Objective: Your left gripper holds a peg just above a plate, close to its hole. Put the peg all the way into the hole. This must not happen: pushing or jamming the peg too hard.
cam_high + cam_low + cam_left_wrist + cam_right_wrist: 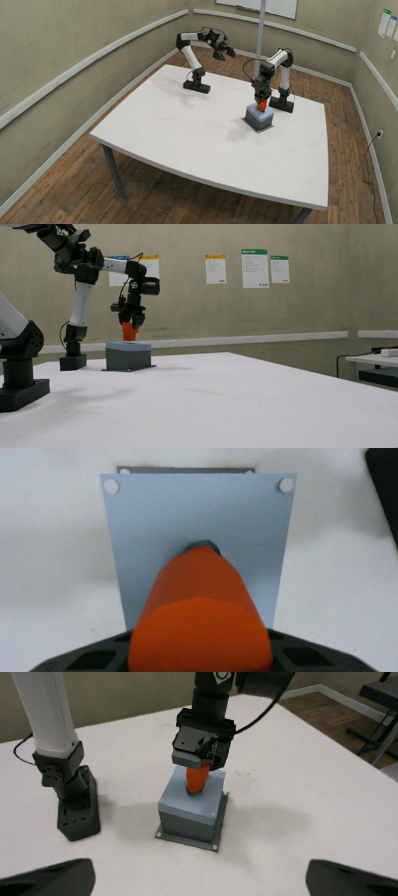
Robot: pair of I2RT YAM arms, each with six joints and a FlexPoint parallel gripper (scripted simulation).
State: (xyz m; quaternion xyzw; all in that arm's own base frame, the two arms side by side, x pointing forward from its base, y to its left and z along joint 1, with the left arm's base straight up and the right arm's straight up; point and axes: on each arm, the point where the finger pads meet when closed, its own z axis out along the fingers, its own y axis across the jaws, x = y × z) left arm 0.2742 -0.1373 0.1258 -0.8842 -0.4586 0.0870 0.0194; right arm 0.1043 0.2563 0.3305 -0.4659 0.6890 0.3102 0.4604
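My left gripper [262,100] [131,324] is shut on the orange peg [261,106] [129,332] [200,633] [197,778] and holds it about upright. The light blue plate [251,110] [143,347] [150,508] [175,803] tops a dark grey block. The peg's lower end is at the hole [205,542], whose dark far edge shows past the peg in the left wrist view. Most of the peg stands above the plate; whether its tip is slightly inside or just above the hole I cannot tell. My right gripper [225,55] [200,867] is open and empty, raised away from the block.
The block's flat grey base [258,130] [128,370] [192,843] rests on the white table [195,144] [222,401]. The left arm's black foot [281,104] [79,814] stands near the block. The right arm's foot [196,87] stands farther off.
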